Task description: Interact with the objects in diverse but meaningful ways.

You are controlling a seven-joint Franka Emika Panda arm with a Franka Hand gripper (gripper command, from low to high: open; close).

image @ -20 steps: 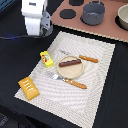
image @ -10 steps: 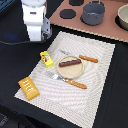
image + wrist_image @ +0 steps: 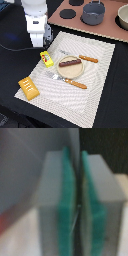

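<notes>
My gripper hangs from the white arm over the dark table, left of the back-left corner of the striped mat, just behind the yellow printed packet. In the wrist view the gripper is partly open, its teal pads slightly apart with nothing visible between them. A thin brown sausage lies on the round tan plate. The golden bread loaf rests at the mat's front-left corner. A grey pan stands on the brown board at the back. A blurred reddish patch shows beside the fingers; I cannot tell whether it is the tomato.
An orange-handled knife lies behind the plate and an orange-handled fork in front of it. The striped mat covers the dark table. A bowl and dark burner discs sit on the brown board.
The arm has shifted downward. The packet, loaf, sausage and cutlery have not moved.
</notes>
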